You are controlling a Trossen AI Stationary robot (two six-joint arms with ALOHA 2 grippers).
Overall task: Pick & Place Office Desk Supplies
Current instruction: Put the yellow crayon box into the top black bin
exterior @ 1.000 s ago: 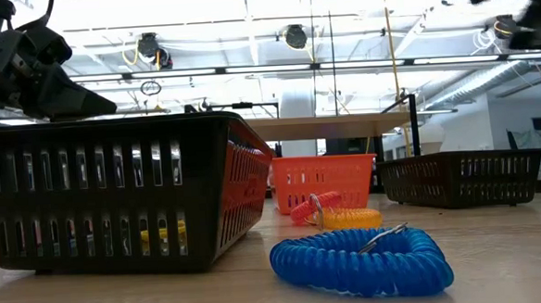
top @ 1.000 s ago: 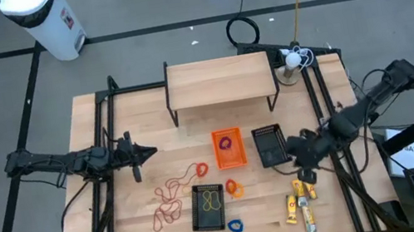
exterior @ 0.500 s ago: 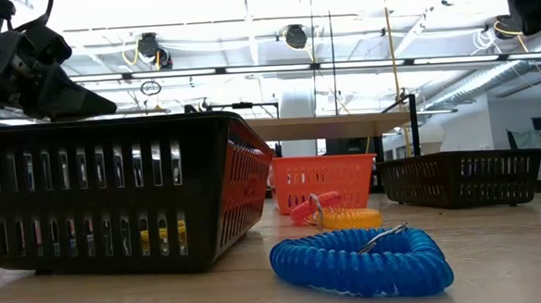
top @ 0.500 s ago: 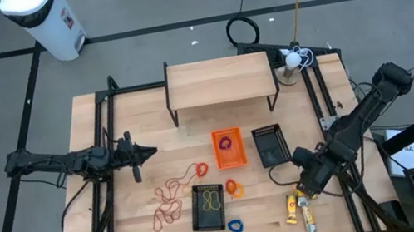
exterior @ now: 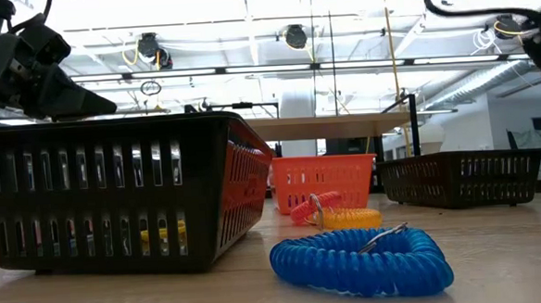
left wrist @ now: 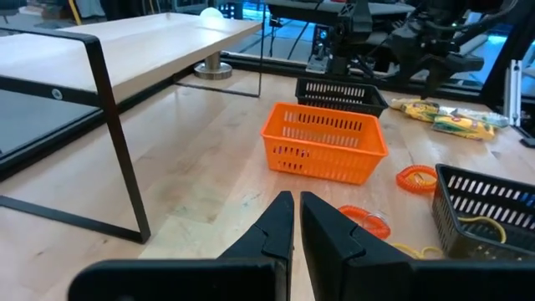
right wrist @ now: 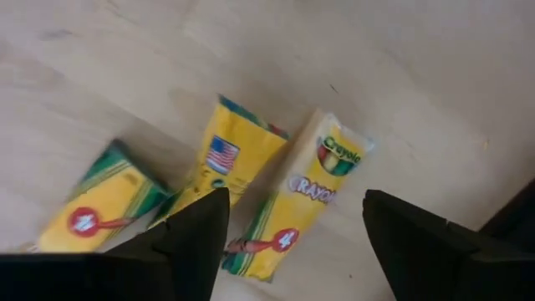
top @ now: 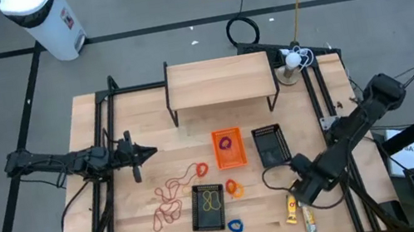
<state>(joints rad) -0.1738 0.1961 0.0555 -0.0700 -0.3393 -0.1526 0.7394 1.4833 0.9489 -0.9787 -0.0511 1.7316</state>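
Near the table's right front corner, the right gripper point(top: 302, 190) hangs with its jaws spread wide over three yellow crayon packets point(right wrist: 292, 201), holding nothing; the packets lie flat on the wooden table point(top: 132, 120), just beside one another. Well to the left, the left gripper point(top: 148, 151) waits above the table with its fingers point(left wrist: 280, 226) pressed together and empty. Between the arms sit an orange basket point(top: 228, 148), two black baskets point(top: 209, 206), red rubber bands point(top: 171, 196) and a blue coil ring point(exterior: 360, 258)
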